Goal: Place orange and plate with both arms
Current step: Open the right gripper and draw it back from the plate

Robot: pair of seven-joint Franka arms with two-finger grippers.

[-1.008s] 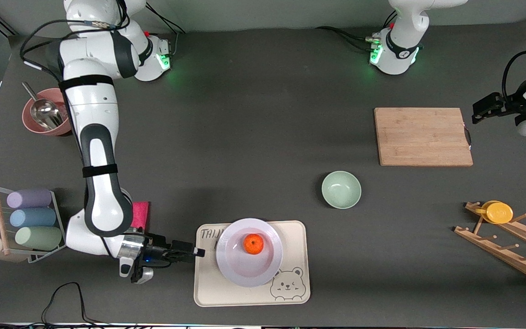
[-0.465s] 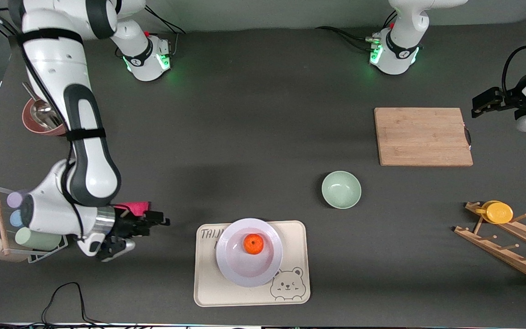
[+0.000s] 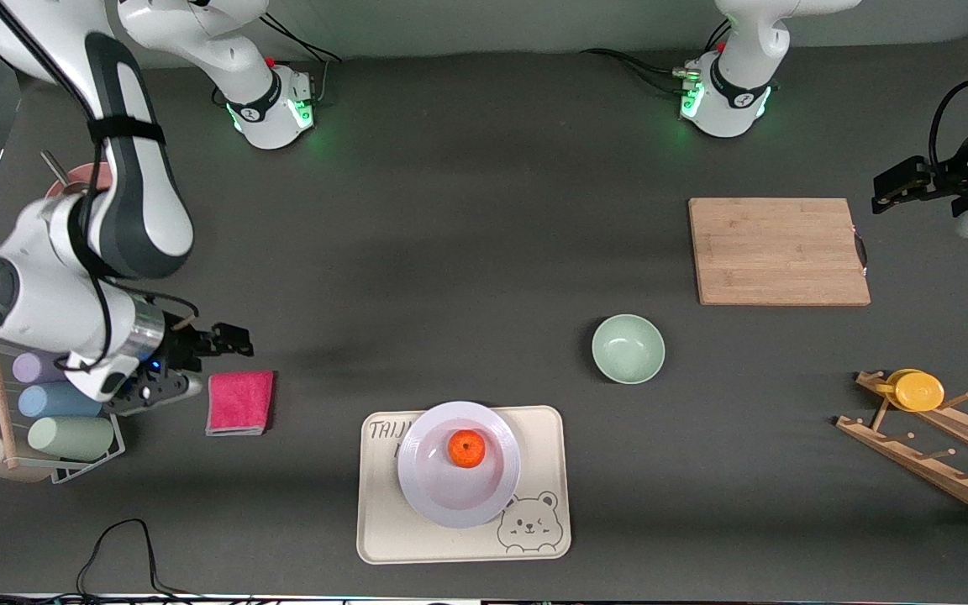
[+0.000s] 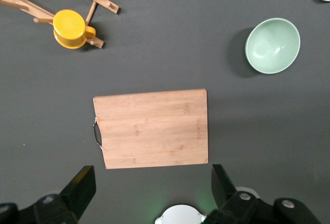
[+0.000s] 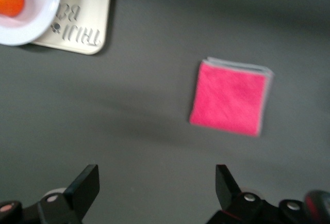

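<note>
- We see the worktop point(image 3: 467, 210), dark grey, with both arms based along its robot edge.
- The right arm reaches over its own end of the worktop; its tool point(image 3: 228, 339) hangs high in the air, off to the robots' side of the pink cloth point(image 3: 239, 402), fingers point(image 5: 85, 185) spread wide and holding nothing.
- The left arm waits at its end of the worktop; its tool point(image 3: 891, 186) is up beside the board point(image 3: 778, 250), fingers point(image 4: 82, 185) spread and empty.
- The cream tray point(image 3: 543, 445) lies near the front camera, with a bear printed on one corner.
- The board lies toward the left arm's end, farther from the camera than the green bowl point(image 3: 628, 348).
- The plate point(image 3: 450, 496) sits on the tray, overlapping its edge on the robots' side.
- A wooden rack point(image 3: 938, 449) carries a yellow cup point(image 3: 917, 390).
- The cloth lies folded, well apart from the tray.
- The orange point(image 3: 466, 448) rests in the plate, slightly off centre.
</note>
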